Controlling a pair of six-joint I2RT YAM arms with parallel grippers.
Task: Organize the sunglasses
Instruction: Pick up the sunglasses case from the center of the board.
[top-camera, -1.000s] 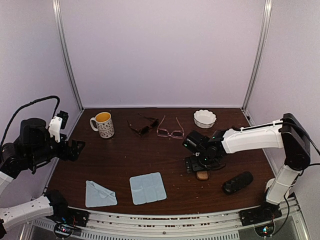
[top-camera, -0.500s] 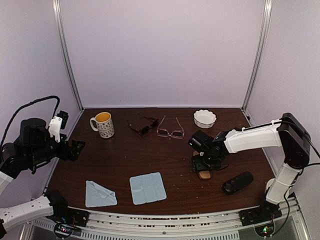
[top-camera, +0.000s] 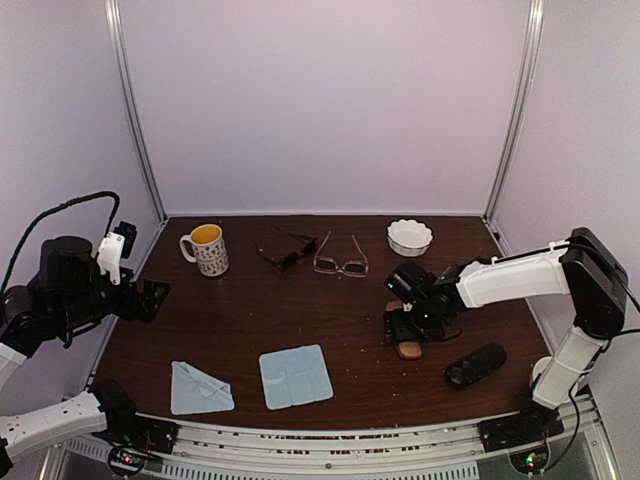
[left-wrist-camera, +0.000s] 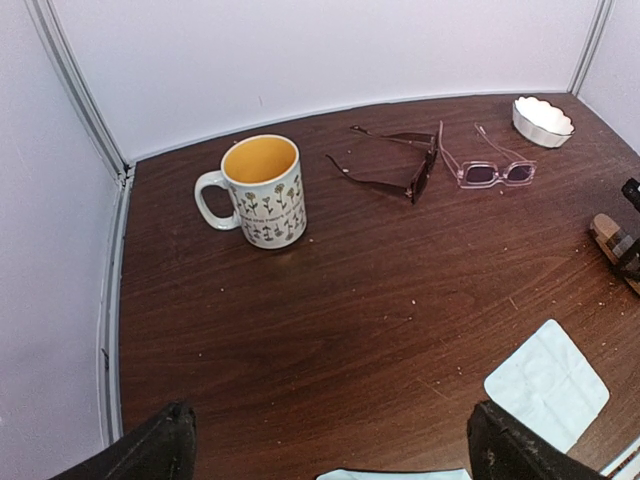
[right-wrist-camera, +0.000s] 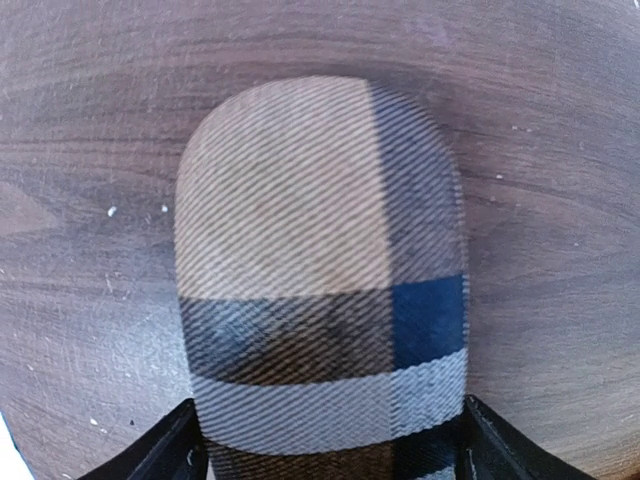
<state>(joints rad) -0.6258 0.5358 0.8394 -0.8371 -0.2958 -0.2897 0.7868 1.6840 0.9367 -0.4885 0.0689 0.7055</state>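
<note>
The right pincer (right-wrist-camera: 328, 452) has slid a bit right, over the striped case (right-wrist-camera: 320, 250). It is closing but doesn't grip yet. The left pincer (left-wrist-camera: 335, 445) is wide. The dark sunglasses (top-camera: 288, 252) and pink glasses (top-camera: 340, 265) lie far back.

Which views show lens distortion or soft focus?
Right wrist: grain of the table bows around the tan striped case, its weave sharp. Left wrist: wall rails lean outward, mug crisp. Top external: even light, slightly soft.

Along the back of the tabletop (top-camera: 250, 325), left to right: mug (top-camera: 205, 249), left sunglasses (top-camera: 287, 250), right sunglasses (top-camera: 340, 263), bowl (top-camera: 410, 237). Right of centre, a case (top-camera: 406, 350) under the right claw (top-camera: 405, 333); second case (top-camera: 475, 365) nearer and further right. Front left: left cloth (top-camera: 200, 389) beside right cloth (top-camera: 295, 376).
</note>
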